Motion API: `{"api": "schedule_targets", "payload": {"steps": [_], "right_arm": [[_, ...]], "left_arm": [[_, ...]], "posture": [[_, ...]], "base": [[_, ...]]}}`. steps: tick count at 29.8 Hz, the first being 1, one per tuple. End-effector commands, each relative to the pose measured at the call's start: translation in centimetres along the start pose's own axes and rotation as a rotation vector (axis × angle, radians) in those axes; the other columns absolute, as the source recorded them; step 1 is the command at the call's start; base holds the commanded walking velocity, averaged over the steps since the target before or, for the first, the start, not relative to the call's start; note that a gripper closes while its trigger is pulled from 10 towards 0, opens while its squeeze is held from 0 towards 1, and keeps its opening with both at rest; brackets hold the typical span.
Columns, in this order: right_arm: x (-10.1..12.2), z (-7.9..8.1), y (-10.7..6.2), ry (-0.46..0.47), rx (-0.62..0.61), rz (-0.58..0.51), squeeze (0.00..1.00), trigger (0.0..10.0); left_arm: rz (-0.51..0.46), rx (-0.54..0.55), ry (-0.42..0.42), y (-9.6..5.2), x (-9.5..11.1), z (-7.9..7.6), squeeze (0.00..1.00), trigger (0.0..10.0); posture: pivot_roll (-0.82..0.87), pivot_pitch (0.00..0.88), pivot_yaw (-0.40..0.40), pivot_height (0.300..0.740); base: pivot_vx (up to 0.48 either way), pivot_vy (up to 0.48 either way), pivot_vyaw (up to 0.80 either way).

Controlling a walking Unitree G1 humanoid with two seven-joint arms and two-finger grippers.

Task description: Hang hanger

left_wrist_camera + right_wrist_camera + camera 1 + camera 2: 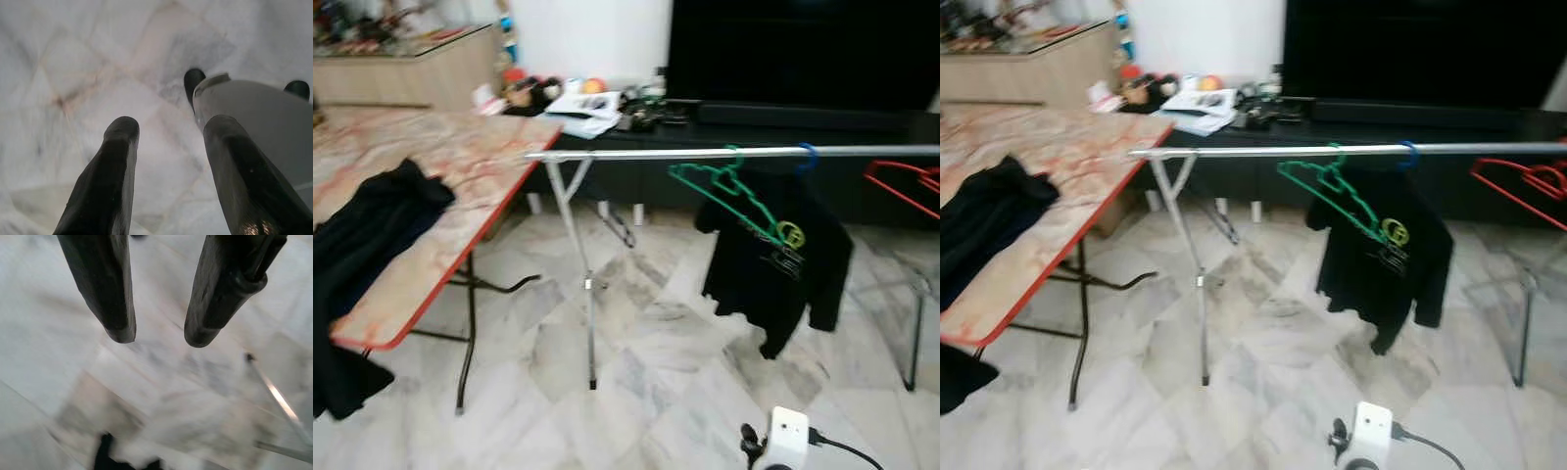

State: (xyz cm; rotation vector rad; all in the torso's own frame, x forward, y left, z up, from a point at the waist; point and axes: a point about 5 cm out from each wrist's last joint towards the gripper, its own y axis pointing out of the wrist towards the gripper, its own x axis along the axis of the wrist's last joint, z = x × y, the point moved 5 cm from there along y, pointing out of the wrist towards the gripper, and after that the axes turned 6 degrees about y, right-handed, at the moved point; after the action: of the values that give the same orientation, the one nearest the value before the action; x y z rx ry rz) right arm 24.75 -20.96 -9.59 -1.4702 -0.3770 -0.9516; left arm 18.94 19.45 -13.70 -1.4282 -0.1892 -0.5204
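A silver clothes rail [656,154] crosses the room on folding legs. An empty green hanger [724,192] hangs on it. Beside that, a black T-shirt [783,264] hangs on a blue hanger [806,157], and a red hanger [906,184] hangs at the far right. Black clothes [372,225] lie on the folding table [460,157] at the left. My left gripper [166,132] points down at the marble floor, open and holding nothing. My right gripper [159,335] also hangs open over the floor.
A dark TV cabinet [754,117] with clutter stands behind the rail. My white right gripper [783,439] with a black cable hangs over the floor in front. The table's thin black legs [465,333] stand at the left. Marble floor [636,362] lies between me and the rail.
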Motion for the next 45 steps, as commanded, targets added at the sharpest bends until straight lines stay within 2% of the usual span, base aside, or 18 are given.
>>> {"api": "schedule_targets", "payload": {"steps": [1, 5, 10, 19, 23, 28, 30, 35, 36, 40, 41, 45], "right_arm": [[-0.7, 0.5, -0.1, -0.003, 0.014, 0.028, 0.0, 10.0], [-1.0, 0.4, -0.1, 0.005, 0.009, 0.04, 0.0, 10.0], [-1.6, 0.3, -0.2, -0.029, 0.024, 0.071, 0.0, 10.0], [-1.5, -1.7, -0.3, -0.051, 0.001, 0.087, 0.0, 10.0], [-3.6, -3.1, -1.1, -0.121, -0.005, 0.153, 0.0, 10.0], [-4.8, -4.4, -1.8, -0.094, -0.046, 0.186, 0.0, 10.0], [-5.5, -5.5, -2.2, -0.081, -0.071, 0.21, 0.0, 10.0], [-5.6, -6.4, -2.4, -0.095, -0.075, 0.224, 0.0, 10.0], [-5.4, -6.9, -2.5, -0.108, -0.076, 0.226, 0.0, 10.0], [-6.0, -9.9, -3.6, -0.106, -0.13, 0.242, 0.0, 10.0], [-6.0, -9.9, -3.6, -0.106, -0.13, 0.242, 0.0, 10.0], [-6.5, -11.9, -4.6, -0.085, -0.177, 0.255, 0.0, 10.0]], "left_arm": [[0.013, 0.01, -0.007, 0.0, -0.5, 0.2, 0.0, 10.0], [0.013, 0.015, -0.022, 0.0, -0.4, 0.3, 0.0, 10.0], [0.021, 0.034, -0.068, -0.1, -0.7, 0.4, 0.0, 10.0], [0.045, 0.054, -0.119, -0.1, -1.6, 0.4, 0.0, 10.0], [0.064, 0.082, -0.19, -0.3, -2.9, 0.7, 0.0, 10.0], [0.091, 0.102, -0.191, -0.5, -3.9, 1.2, 0.0, 10.0], [0.102, 0.123, -0.211, -0.6, -4.6, 1.5, 0.0, 10.0], [0.103, 0.139, -0.242, -0.7, -4.9, 1.5, 0.0, 10.0], [0.103, 0.133, -0.24, -0.7, -4.8, 1.2, 0.0, 10.0], [0.111, 0.096, -0.226, -0.5, -4.8, -0.2, 0.0, 10.0], [0.111, 0.096, -0.226, -0.5, -4.8, -0.2, 0.0, 10.0], [0.111, 0.073, -0.199, -0.5, -4.8, -1.0, 0.0, 10.0]], "posture": [[-0.05, 0.0, 0.047, 0.74], [-0.04, 0.0, 0.04, 0.74], [-0.01, 0.0, 0.014, 0.74], [-0.01, 0.0, 0.001, 0.74], [0.03, 0.0, -0.026, 0.74], [0.03, 0.0, -0.031, 0.74], [0.07, 0.0, -0.052, 0.74], [0.11, 0.0, -0.06, 0.74], [0.1, 0.0, -0.03, 0.74], [0.08, 0.0, -0.011, 0.74], [0.08, 0.0, -0.011, 0.74], [0.05, 0.0, 0.017, 0.74]], "base": [[0.0, 0.0, -0.78], [0.0, 0.0, -0.78], [0.0, 0.0, -0.78], [0.0, 0.0, -0.78], [0.0, 0.0, -0.78], [0.0, 0.0, -0.77], [0.0, 0.0, -0.76], [0.0, 0.0, -0.76], [0.0, 0.0, -0.76], [0.0, 0.0, -0.76], [0.0, 0.0, -0.76], [0.0, 0.0, -0.76]]}}
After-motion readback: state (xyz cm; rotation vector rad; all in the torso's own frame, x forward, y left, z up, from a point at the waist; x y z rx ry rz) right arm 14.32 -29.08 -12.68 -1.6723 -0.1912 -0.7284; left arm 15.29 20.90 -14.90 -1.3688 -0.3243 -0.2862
